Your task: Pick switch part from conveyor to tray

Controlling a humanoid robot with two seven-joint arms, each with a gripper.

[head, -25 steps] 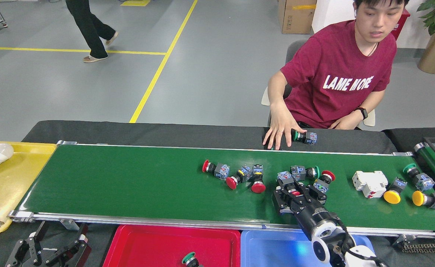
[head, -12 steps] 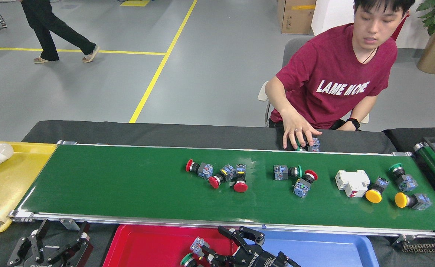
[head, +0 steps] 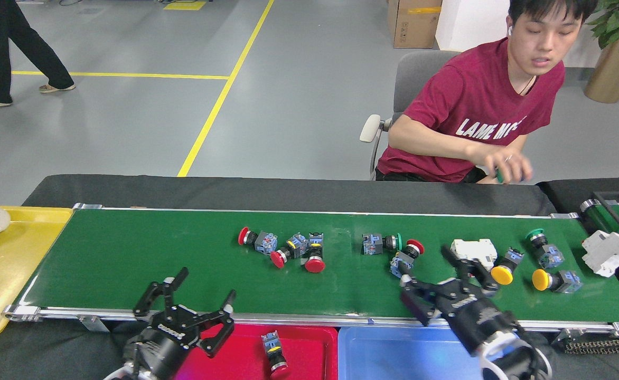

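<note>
Both grippers, left and right, hover with fingers spread and empty over the conveyor; 1 switch part lies in the red tray.

Bright, even light; right claw blurred, soft shadows.

Switch part in red tray

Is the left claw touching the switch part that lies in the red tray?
Apart. In the head view, bare red tray shows between the open left claw and the switch part.
</note>
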